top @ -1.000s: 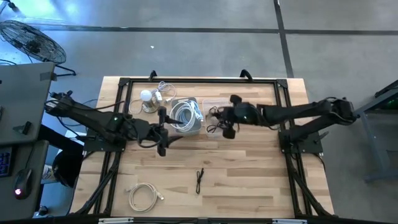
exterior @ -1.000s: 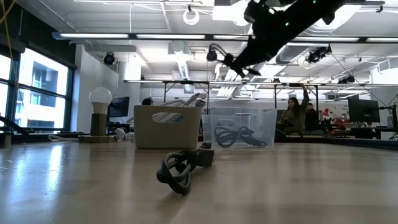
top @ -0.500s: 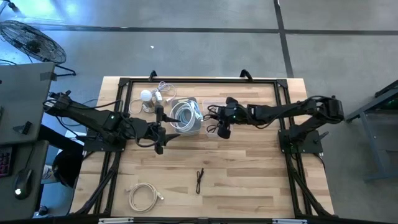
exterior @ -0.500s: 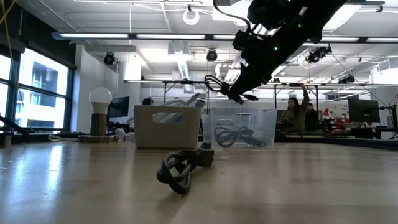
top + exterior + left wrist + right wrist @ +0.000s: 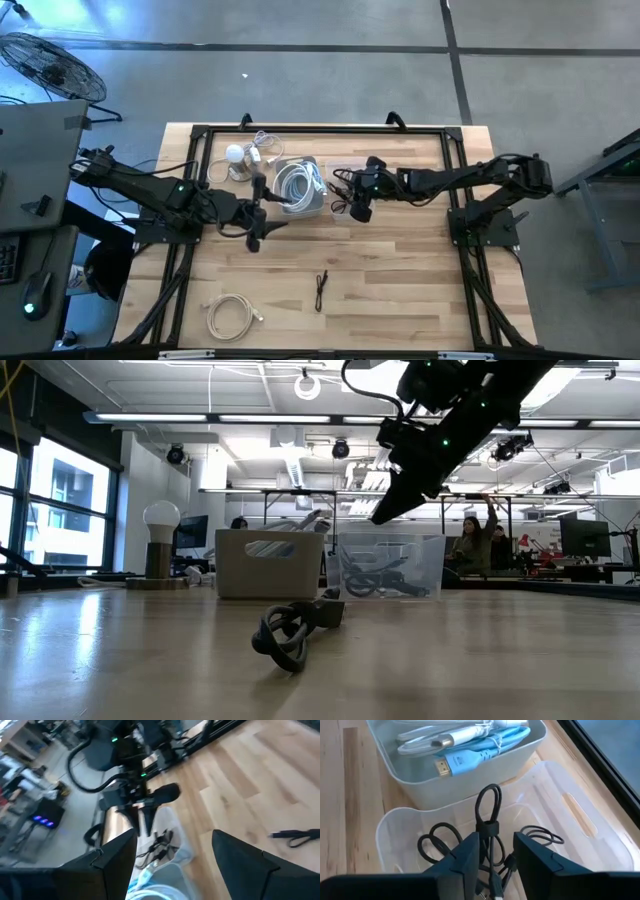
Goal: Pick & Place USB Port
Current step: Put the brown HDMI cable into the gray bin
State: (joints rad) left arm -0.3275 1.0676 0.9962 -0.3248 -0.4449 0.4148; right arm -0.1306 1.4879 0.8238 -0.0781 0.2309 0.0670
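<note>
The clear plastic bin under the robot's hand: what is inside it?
The clear bin holds coiled black cables. The right gripper hangs over it with another black cable loop between its fingers. The gripper hides the bin's near part.

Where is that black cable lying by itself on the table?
In the high view the black cable lies alone on the table's near middle, right of the white cable coil.

your high view looks straight down on the whole counter (image 5: 400,290) from far up. your low view sits at counter height, facing level into the room. your right wrist view hangs close over the clear bin (image 5: 560,815) and grey bin (image 5: 420,785); the low and left wrist views share both bins.
</note>
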